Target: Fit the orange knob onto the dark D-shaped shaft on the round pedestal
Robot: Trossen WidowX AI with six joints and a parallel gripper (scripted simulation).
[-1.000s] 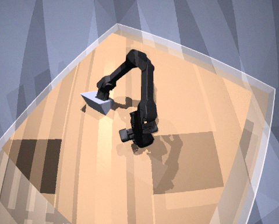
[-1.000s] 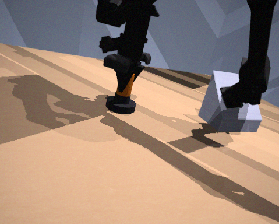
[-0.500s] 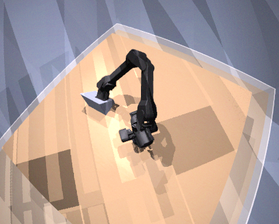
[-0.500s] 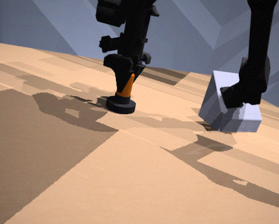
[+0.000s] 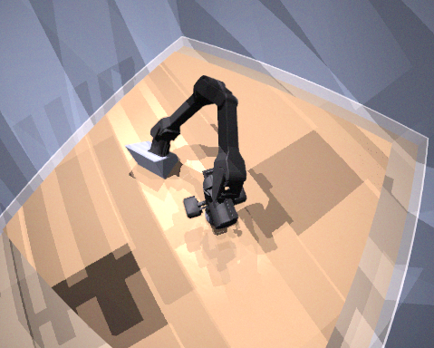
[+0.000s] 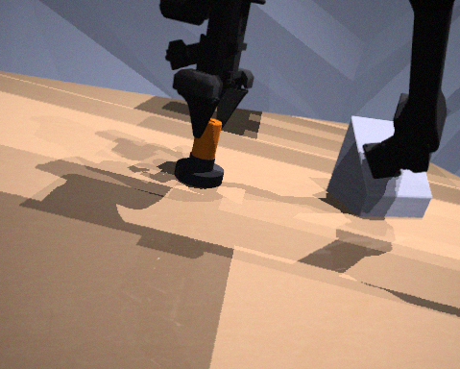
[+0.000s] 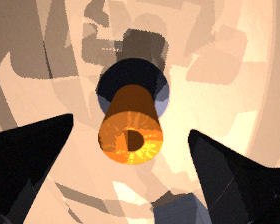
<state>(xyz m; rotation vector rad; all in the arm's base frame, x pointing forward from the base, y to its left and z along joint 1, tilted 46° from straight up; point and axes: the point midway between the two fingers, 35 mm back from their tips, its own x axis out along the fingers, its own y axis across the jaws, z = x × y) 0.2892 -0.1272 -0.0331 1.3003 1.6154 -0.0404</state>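
The orange knob (image 6: 206, 144) (image 7: 131, 100) stands upright on the round dark pedestal (image 6: 200, 179) (image 7: 128, 72). Its lower end meets the dark raised collar of the pedestal, with no gap that I can make out. A D-shaped hole shows in the knob's top in the wrist view, its flat side to the left. The shaft is hidden. My gripper (image 6: 210, 132) (image 7: 132, 127) is open, with its fingertips on either side of the knob's top and clear space on both sides in the wrist view. In the top view the arm hides the knob and pedestal.
The arm's pale block-shaped base (image 5: 149, 159) (image 6: 351, 168) (image 7: 176, 210) stands to one side of the pedestal. Broad shadows of the arm and other dark patches lie across the wooden surface. A pale rim (image 5: 274, 64) runs around its edge.
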